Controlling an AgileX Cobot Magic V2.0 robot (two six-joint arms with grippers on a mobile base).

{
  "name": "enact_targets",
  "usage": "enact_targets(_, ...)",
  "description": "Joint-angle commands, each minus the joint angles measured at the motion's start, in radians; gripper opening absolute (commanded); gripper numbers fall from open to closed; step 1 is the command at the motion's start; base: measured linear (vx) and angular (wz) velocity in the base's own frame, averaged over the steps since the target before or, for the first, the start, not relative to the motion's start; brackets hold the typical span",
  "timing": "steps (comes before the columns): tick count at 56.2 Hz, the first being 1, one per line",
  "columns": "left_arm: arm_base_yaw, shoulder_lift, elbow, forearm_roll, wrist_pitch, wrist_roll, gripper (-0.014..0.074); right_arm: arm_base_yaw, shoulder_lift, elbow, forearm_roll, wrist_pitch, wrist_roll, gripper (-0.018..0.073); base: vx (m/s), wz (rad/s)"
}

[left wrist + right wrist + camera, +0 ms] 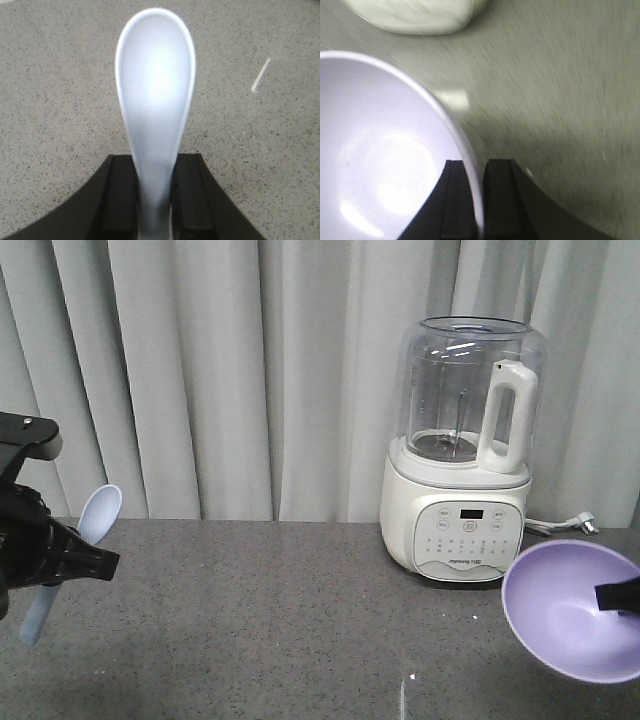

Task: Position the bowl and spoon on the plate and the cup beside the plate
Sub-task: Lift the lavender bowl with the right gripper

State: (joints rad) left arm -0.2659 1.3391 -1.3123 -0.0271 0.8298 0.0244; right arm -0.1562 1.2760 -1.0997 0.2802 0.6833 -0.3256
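Observation:
My left gripper [75, 558] is shut on the handle of the pale blue spoon [98, 512], held in the air at the far left with its scoop up. From the left wrist, the spoon [155, 95] runs up out of the gripper [154, 197], the black fingers [120, 195] pressed on both sides of its handle. At the right edge the lavender bowl [570, 610] hangs tilted, its inside facing the camera. My right gripper [475, 200] is shut on the bowl's rim [470, 165], one finger inside and one outside. The plate and the cup are out of view.
A white blender [462, 450] with a clear jug stands at the back right on the grey speckled table [270, 620]; its cord and plug [575, 523] lie to its right. Grey curtains hang behind. A pale mark [260, 75] shows on the tabletop.

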Motion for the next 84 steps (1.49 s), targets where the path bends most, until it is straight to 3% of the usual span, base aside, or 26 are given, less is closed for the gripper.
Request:
enact_targets(1, -0.009, -0.102, 0.027, -0.006, -0.138, 0.0, -0.0003, 0.035, -0.153, -0.029, 0.047, -0.088, -0.063, -0.0012, 0.0, 0.0)
enact_targets(14, -0.009, -0.354, 0.27, -0.01, -0.293, -0.003, 0.0, 0.054, -0.4, -0.029, 0.124, -0.07, -0.118, -0.001, 0.0, 0.0)
enact_targets(36, -0.009, -0.728, 0.446, -0.01, -0.29, -0.003, 0.0, 0.054, -0.73, 0.215, 0.155, -0.166, -0.119, -0.0008, 0.0, 0.0)
enact_targets(53, -0.009, -0.786, 0.447, -0.01, -0.274, -0.003, 0.0, 0.054, -0.833, 0.239, 0.156, -0.136, -0.119, -0.0008, 0.0, 0.0)
enact_targets(84, -0.009, -0.786, 0.447, -0.01, -0.271, -0.003, 0.0, 0.054, -0.835, 0.239, 0.17, -0.136, -0.119, -0.0008, -0.01, -0.02)
